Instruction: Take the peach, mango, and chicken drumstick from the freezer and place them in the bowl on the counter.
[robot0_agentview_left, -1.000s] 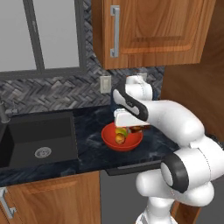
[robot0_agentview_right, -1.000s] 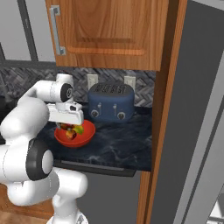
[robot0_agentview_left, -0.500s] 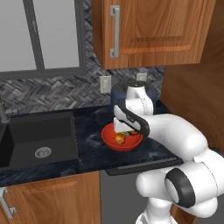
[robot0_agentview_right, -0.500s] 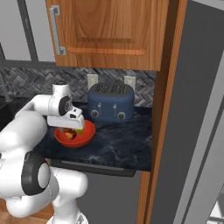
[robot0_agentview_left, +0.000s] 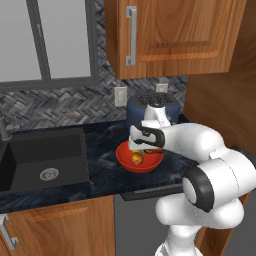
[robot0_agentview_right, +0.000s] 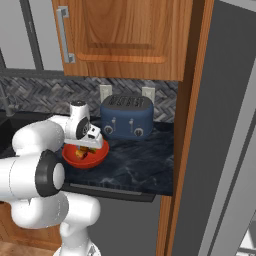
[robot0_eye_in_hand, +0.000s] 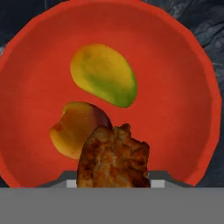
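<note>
My pincer (robot0_agentview_left: 141, 148) hangs low over the red bowl (robot0_eye_in_hand: 183, 83) on the table (robot0_agentview_left: 102, 150), clamped on the chicken drumstick (robot0_eye_in_hand: 114, 158), whose thick end juts out just ahead of the tips. The mango (robot0_eye_in_hand: 103, 80) and the peach (robot0_eye_in_hand: 75, 131) already lie in the bowl, the peach right under and beside the drumstick, the mango farther ahead and apart from both.

I judge this the last drop, and the risks are small but real. If I let go from here, the drumstick may land on the peach and knock it toward the rim, though the bowl wall looks high enough to keep it in. If I push lower first, the tips could press on the peach or tip the shallow bowl. A piece that sticks to 1 finger could be dragged out when I lift.

Open room: the bare red floor to the right of the drumstick in the hand view is the clearest landing spot. Beyond the pincer stands the blue toaster (robot0_agentview_right: 126, 117), close behind the bowl, so I would pull away straight up, not forward. The sink (robot0_agentview_left: 42, 160) lies well off to the left, and the table edge runs just in front of the bowl on my side.
</note>
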